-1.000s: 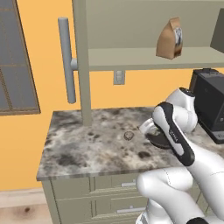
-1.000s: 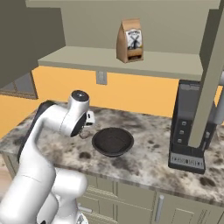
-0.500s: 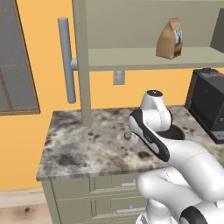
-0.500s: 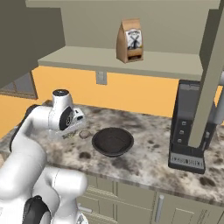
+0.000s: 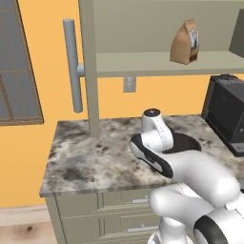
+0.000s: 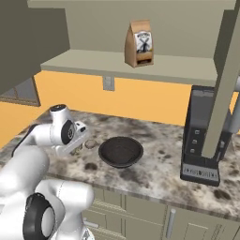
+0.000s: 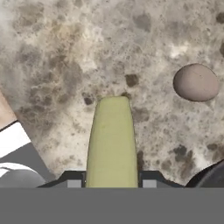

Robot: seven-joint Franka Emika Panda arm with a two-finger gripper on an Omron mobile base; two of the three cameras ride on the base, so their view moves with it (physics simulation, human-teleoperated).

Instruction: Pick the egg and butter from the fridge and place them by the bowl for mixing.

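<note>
The speckled stone counter (image 6: 154,173) ran beneath an olive-green shelf (image 6: 140,68) that carried a brown paper bag (image 6: 139,43); a black boxy appliance (image 6: 202,140) stood at the counter's right end. The black bowl (image 6: 120,151) sat on the counter near the middle, with the egg (image 7: 195,82) lying on the stone just to its left — apart from the bowl. The gripper (image 7: 112,181) hung low over the counter beside the egg, its jaws closed on the butter (image 7: 112,144) — the pale yellow stick jutted forward from between the fingertips (image 7: 72,179), above the stone, well short of the egg.
</note>
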